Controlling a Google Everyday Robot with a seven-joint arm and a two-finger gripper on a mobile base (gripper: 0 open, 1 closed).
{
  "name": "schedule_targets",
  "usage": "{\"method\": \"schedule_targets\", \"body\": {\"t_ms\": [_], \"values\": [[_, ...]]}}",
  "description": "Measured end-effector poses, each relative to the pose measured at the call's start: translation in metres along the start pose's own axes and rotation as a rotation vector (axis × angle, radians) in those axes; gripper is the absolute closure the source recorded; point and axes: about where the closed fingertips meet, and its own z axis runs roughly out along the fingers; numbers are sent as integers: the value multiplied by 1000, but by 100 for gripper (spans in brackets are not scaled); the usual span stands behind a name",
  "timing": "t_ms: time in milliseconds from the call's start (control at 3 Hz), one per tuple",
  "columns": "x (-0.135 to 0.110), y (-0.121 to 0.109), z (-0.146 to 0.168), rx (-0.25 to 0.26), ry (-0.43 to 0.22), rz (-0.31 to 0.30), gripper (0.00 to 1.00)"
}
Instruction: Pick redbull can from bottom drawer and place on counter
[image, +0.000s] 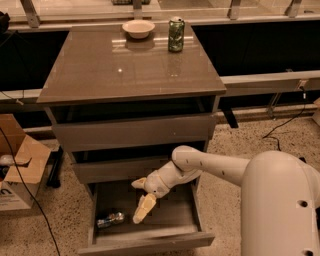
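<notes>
The bottom drawer (150, 237) is pulled open. The redbull can (110, 219) lies on its side on the drawer floor near the front left. My gripper (140, 197) hangs inside the drawer, just right of the can and apart from it. Its fingers (143, 209) are spread, one pointing down toward the drawer floor, and hold nothing. The white arm reaches in from the lower right. The counter (130, 67) is the glossy grey-brown top of the cabinet.
A green can (176, 34) and a shallow cream bowl (138, 28) stand at the back of the counter. A cardboard box (17, 170) sits on the floor at the left. Cables run across the speckled floor. The two upper drawers are closed.
</notes>
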Motion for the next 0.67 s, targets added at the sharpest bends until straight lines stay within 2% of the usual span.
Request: {"method": "schedule_targets", "body": {"t_ms": [333,667], "values": [[21,-15,24,23,-61,26,0],[63,-38,60,66,-131,62,0]]}}
